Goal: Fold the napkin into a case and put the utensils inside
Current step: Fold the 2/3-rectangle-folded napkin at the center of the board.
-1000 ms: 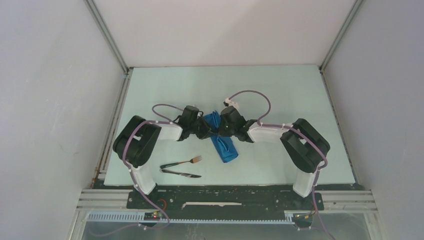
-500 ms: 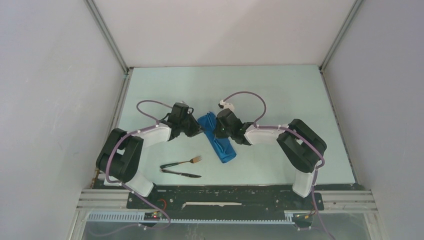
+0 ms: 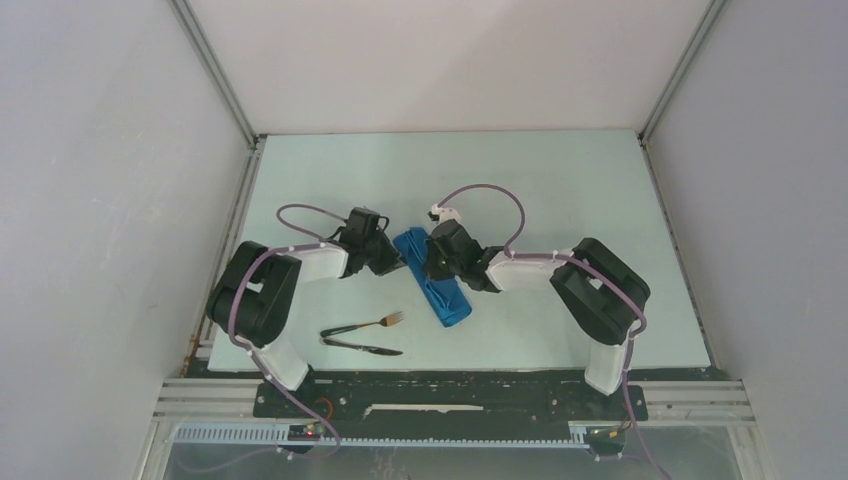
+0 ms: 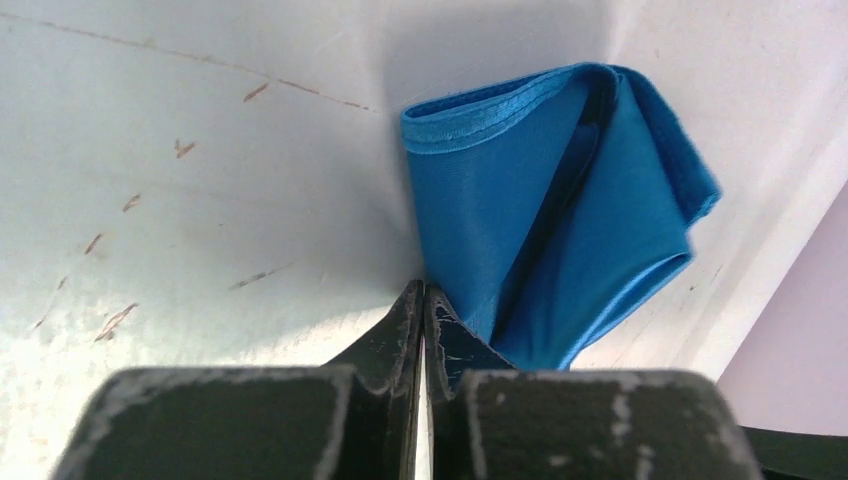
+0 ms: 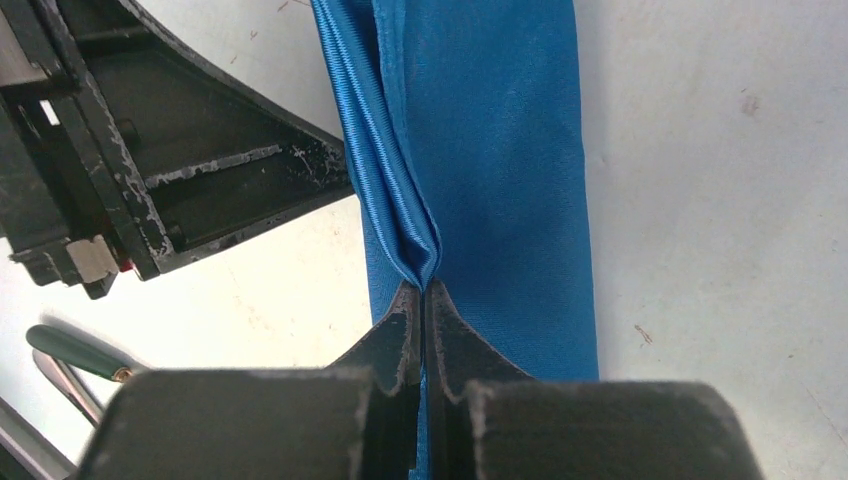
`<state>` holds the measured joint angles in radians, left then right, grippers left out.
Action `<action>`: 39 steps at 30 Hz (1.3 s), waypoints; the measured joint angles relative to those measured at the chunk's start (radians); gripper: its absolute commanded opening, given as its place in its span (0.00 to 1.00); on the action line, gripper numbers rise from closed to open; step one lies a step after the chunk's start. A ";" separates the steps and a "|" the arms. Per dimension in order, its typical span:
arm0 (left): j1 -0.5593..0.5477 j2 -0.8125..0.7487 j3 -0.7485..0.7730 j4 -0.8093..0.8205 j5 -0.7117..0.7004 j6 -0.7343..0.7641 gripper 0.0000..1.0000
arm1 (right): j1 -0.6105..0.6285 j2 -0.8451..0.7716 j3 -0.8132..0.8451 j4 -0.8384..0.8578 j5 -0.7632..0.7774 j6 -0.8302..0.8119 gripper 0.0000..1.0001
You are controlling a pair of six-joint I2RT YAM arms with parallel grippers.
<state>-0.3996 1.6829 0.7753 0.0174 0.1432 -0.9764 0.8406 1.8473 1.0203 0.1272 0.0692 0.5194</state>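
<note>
**A:** Status, near to far?

**B:** The fork (image 3: 378,323) and knife (image 3: 365,347) lie together on the table (image 3: 560,190) by our bases, outside the cloth. Beyond them, the right gripper (image 5: 422,295) pinches a raised fold of the napkin (image 3: 450,305), now a narrow strip. The left gripper (image 4: 421,295) is closed at its left edge; we cannot tell whether it traps cloth.

**A:** Risk?

**B:** If we drag the pinched fold sideways, the layers may slide open.

**A:** Change?

**B:** The left gripper has drawn back leftward off the strip.
</note>
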 measured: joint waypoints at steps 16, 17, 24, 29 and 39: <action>0.000 0.018 0.009 0.024 0.008 0.003 0.09 | 0.006 0.040 0.000 0.031 -0.034 -0.020 0.00; 0.000 0.017 0.010 0.020 0.007 0.007 0.11 | 0.006 0.043 0.000 0.031 -0.034 -0.020 0.00; 0.019 -0.101 -0.003 -0.095 -0.010 0.043 0.25 | 0.006 0.047 0.000 0.034 -0.037 -0.021 0.00; 0.043 -0.228 0.007 -0.136 0.006 0.068 0.32 | 0.006 0.047 0.000 0.035 -0.037 -0.021 0.00; 0.042 -0.125 0.156 -0.172 0.065 0.068 0.57 | 0.007 0.047 0.000 0.035 -0.037 -0.021 0.00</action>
<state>-0.3576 1.5578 0.9310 -0.1543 0.2081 -0.9089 0.8478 1.8946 1.0203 0.1623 0.0326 0.4980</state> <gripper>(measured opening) 0.532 0.009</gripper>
